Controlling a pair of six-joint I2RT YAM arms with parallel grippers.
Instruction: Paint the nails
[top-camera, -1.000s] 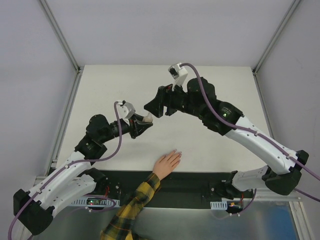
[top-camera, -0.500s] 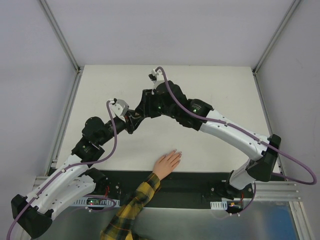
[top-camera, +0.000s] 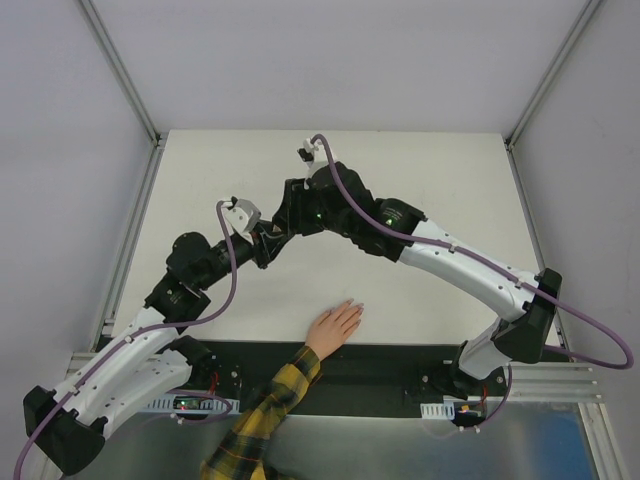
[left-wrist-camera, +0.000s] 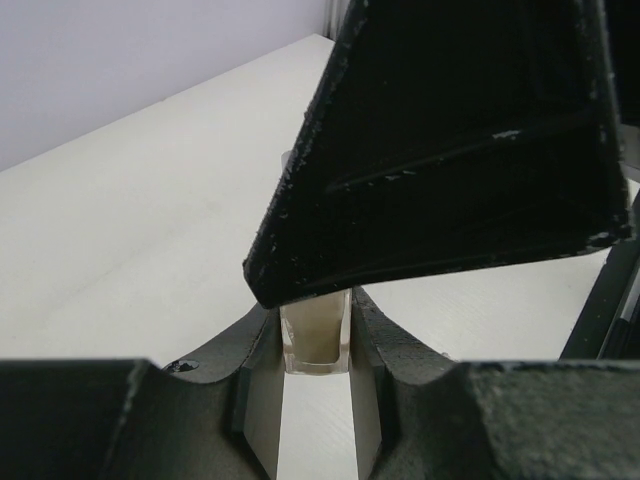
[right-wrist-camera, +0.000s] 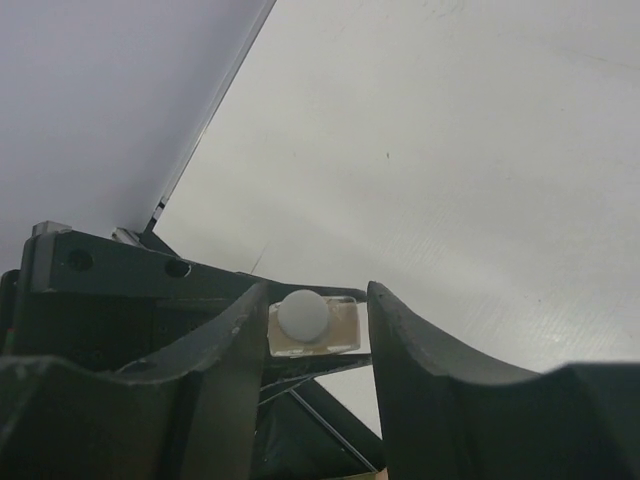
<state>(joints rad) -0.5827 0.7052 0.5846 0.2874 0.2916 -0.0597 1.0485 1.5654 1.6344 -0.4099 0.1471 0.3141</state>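
A light-skinned hand (top-camera: 333, 327) with a yellow-and-black plaid sleeve (top-camera: 262, 412) lies flat at the table's near edge. Its pale nails (top-camera: 357, 306) point up and to the right and are too small to judge. My left gripper (top-camera: 266, 244) is shut on a small beige bottle (left-wrist-camera: 314, 335), held above the table. My right gripper (top-camera: 281, 223) meets it from above. In the right wrist view the bottle's round white cap (right-wrist-camera: 303, 313) sits between my right gripper's (right-wrist-camera: 316, 302) open jaws. The left jaw is close beside the cap and the right jaw stands apart. The bottle is hidden in the top view.
The white table (top-camera: 430, 190) lies under both arms. A metal frame rail (top-camera: 135, 240) runs along its left side and a black strip (top-camera: 380, 365) along its near edge. The right arm's black finger (left-wrist-camera: 450, 150) fills the top of the left wrist view.
My right arm has swung left and down onto the bottle in my left gripper. The left gripper has drawn back a little to the left. The hand has not moved.
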